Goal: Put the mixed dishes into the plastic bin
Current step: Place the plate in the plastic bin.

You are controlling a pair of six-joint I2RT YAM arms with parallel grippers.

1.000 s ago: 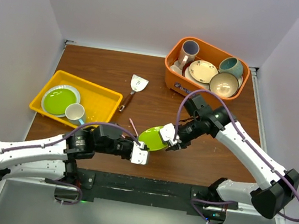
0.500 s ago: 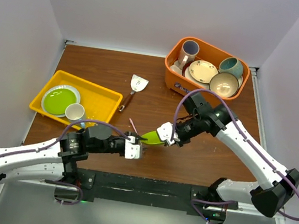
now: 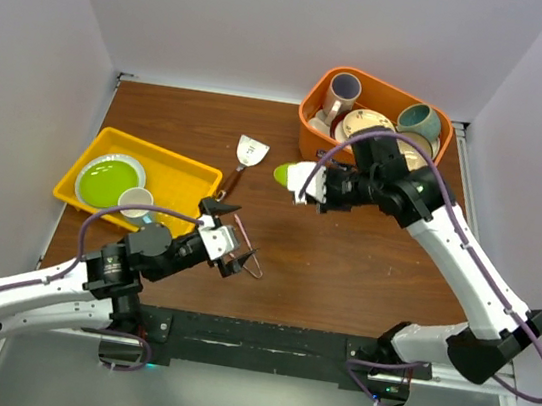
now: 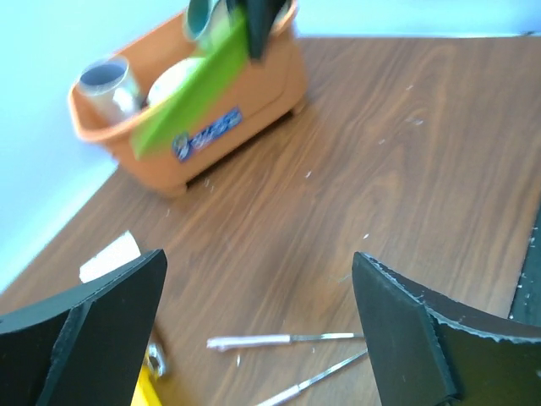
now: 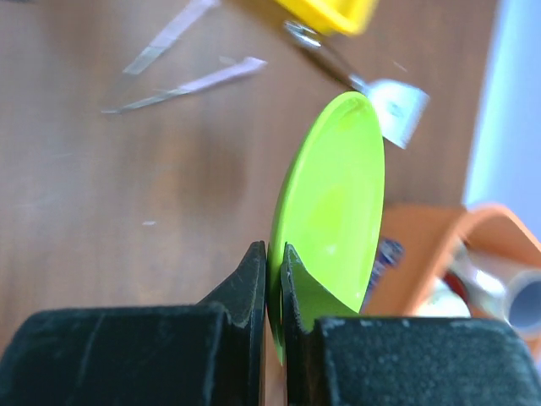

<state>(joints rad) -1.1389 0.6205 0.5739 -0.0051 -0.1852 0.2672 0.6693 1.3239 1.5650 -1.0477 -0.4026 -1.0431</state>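
My right gripper (image 3: 304, 182) is shut on the edge of a lime-green plate (image 3: 283, 174), held on edge in the air just left of the orange plastic bin (image 3: 384, 82). In the right wrist view the plate (image 5: 334, 194) stands nearly vertical between the jaws (image 5: 275, 262), with the bin (image 5: 414, 254) behind it. The bin holds a lavender mug (image 3: 344, 90), a teal mug (image 3: 419, 118) and a cream plate (image 3: 363, 123). My left gripper (image 3: 229, 248) is open and empty, high over the table (image 4: 258, 258).
Thin pink tongs (image 4: 270, 341) lie on the wood under the left gripper. A metal spatula (image 3: 245, 159) lies mid-table. A yellow tray (image 3: 178, 185) at the left holds a green plate (image 3: 107, 183) and a cream mug (image 3: 136, 203).
The left gripper opened, let go of the lime-green plate and drew back to the left. The right gripper closed on the plate and carried it up toward the bin.
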